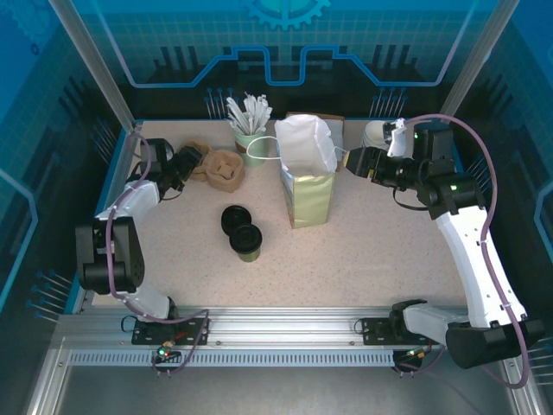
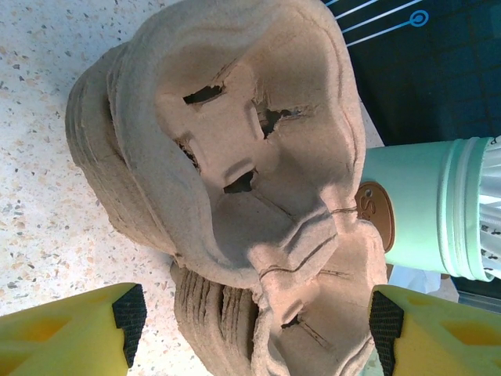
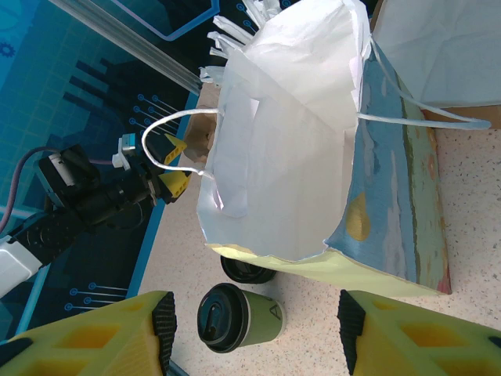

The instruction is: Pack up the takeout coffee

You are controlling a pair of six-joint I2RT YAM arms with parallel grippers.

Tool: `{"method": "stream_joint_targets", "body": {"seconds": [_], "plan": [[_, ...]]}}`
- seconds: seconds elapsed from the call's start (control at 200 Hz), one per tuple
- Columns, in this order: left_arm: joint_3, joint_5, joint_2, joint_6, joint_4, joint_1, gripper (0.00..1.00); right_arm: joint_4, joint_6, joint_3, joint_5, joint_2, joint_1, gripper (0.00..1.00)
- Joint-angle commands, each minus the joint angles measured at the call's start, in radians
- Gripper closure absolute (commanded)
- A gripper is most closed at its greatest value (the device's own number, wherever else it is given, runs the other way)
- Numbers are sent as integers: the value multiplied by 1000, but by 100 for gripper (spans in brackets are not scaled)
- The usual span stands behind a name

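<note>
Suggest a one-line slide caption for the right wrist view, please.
Open right gripper faces the paper bag's mouth, the lidded takeout coffee standing close by.

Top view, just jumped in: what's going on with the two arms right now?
The left tool is open, its fingers on either side of the stack of brown pulp cup carriers at the back left, with no visible grip. The right tool is open and empty beside the mouth of the upright paper bag. The takeout coffee stands lidded on the table in front of the bag, next to loose black lids, not yet packed.
</note>
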Motion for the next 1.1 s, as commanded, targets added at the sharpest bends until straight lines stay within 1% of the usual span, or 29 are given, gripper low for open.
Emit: {"method": "stream_joint_targets", "body": {"seconds": [0.0,0.32,0.805,1.096], "plan": [[39,24,23,-2,30,9,23,-18,-8,-6,4,-10,9,41],[63,46,54,-1,47,19,24,-16,-6,-5,8,-8,8,41],[87,74,51,-2,66,23,27,-4,0,-16,8,4,5,41],[72,7,57,-5,11,27,24,0,0,-17,7,9,3,41]]}}
